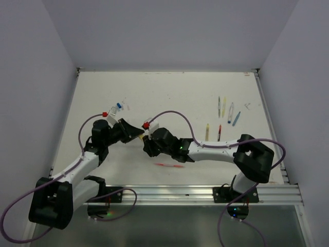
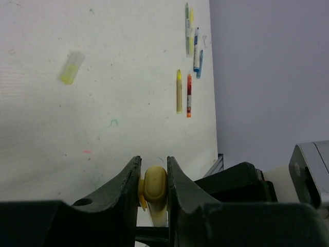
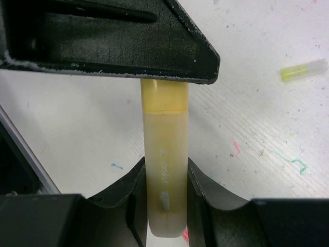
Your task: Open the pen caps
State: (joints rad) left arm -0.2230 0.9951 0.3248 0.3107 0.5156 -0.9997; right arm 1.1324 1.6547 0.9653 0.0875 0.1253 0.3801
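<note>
Right wrist view shows the right gripper (image 3: 165, 170) clenched on the pale body of a yellow pen (image 3: 164, 123). The left gripper (image 2: 153, 163) squeezes the pen's other, more yellow end. Both meet near the middle of the table (image 1: 154, 92). One loose cap (image 2: 71, 67) lies flat on the table, apart from them. Other pens (image 1: 219, 132) lie grouped at the far right, and a pink pen (image 1: 167, 165) lies near the right arm.

No text is legible; the white print on the pale yellow pen (image 3: 164, 154) is blurred.
</note>
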